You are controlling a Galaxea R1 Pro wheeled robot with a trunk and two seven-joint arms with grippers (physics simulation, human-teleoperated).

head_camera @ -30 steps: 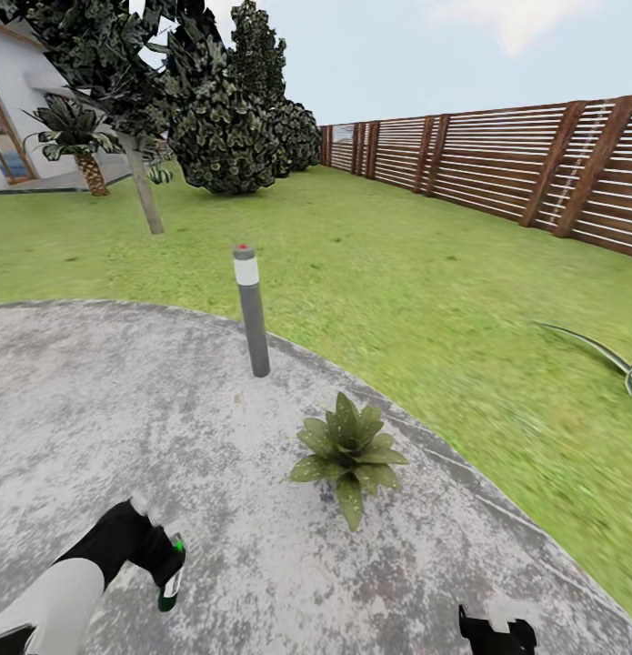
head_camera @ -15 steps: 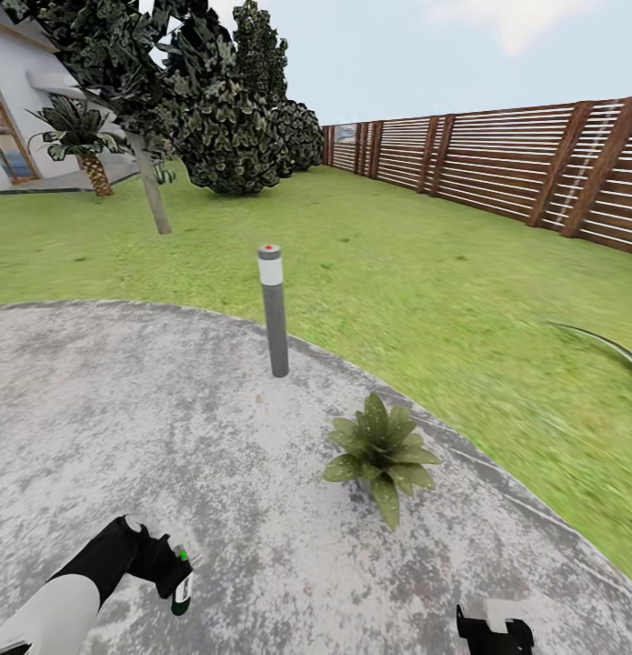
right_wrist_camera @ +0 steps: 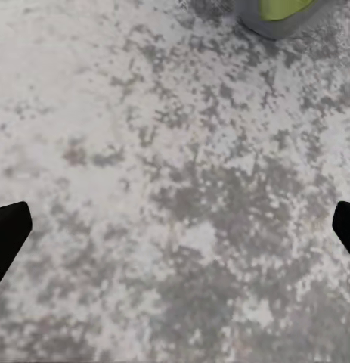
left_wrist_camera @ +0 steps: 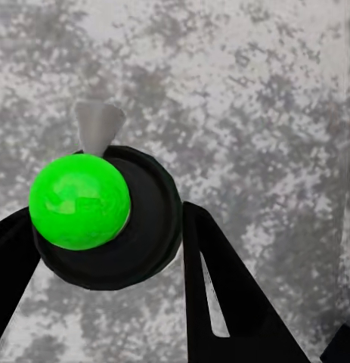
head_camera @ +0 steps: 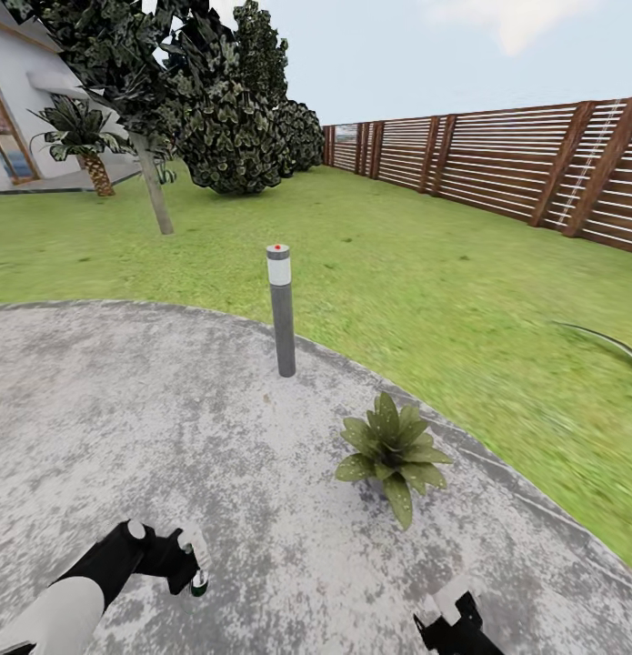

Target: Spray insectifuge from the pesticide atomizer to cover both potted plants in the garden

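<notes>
One arm carries the load: the left gripper (head_camera: 190, 566) has its fingers (left_wrist_camera: 220, 302) clamped on the atomizer (left_wrist_camera: 106, 219), whose green cap and grey nozzle face the left wrist camera above the mottled paving (head_camera: 125, 409). Against the picture from a second ago, the left arm has barely moved, and the atomizer is still held low above the paving. The right gripper (head_camera: 452, 619) has come further into the head view at its lower edge; the right wrist view shows its fingers (right_wrist_camera: 8, 231) set wide apart, with nothing between them.

Over the same second the nearer things have shifted slightly right in the head view, so the camera has moved a little sideways; the potted plant (head_camera: 393, 452) and the bollard light (head_camera: 281, 309) have not themselves moved. The plant sits on the paving near its edge, ahead of both grippers and to the right of the left one, well apart from the atomizer. No spray is visible on it.

Judgement: pickup is complete, spraying not begun. The nozzle must next be brought over this plant. The second plant is not identified. Beyond lie the lawn (head_camera: 397, 273), shrubs (head_camera: 234, 136) and the fence (head_camera: 497, 155).
</notes>
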